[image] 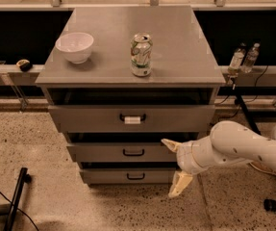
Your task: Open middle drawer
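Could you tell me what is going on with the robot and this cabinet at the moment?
The robot's arm reaches in from the right toward a grey three-drawer cabinet. Its gripper, fingers open, hovers in front of the right end of the middle drawer, to the right of the dark loop handle and not on it. Nothing is grasped yet, and the drawer looks barely out, if at all. A white bowl and a drink can stand on the cabinet top.
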`<state>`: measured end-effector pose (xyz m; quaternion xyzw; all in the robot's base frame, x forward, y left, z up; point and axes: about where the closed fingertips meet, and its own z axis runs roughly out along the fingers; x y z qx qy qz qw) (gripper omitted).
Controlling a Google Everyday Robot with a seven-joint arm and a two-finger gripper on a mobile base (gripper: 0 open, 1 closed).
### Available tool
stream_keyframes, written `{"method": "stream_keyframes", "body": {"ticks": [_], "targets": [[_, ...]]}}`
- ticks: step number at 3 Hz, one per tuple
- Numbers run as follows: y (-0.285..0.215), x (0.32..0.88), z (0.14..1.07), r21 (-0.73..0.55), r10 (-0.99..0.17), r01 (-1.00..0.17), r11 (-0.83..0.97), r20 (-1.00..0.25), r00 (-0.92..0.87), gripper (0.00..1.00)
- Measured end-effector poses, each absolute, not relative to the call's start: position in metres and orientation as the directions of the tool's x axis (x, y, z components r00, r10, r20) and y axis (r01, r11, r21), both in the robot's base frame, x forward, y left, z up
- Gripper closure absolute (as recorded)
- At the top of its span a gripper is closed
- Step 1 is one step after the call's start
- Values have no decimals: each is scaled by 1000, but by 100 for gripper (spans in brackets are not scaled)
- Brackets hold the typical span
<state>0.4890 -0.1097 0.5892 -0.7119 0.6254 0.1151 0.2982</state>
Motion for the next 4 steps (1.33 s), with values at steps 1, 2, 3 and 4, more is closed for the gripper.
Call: {"method": "stream_keyframes", "body": {"ticks": [1, 2, 3, 4], "targets": [[-107, 506, 557, -275, -844, -959, -70, -496, 204, 0], [-108, 524, 531, -274, -857, -958, -87, -469, 212, 0], [-118, 547, 513, -279, -859, -958, -73, -471, 202, 0], [-134, 575, 495, -284, -864, -958, -43, -470, 178, 0]]}}
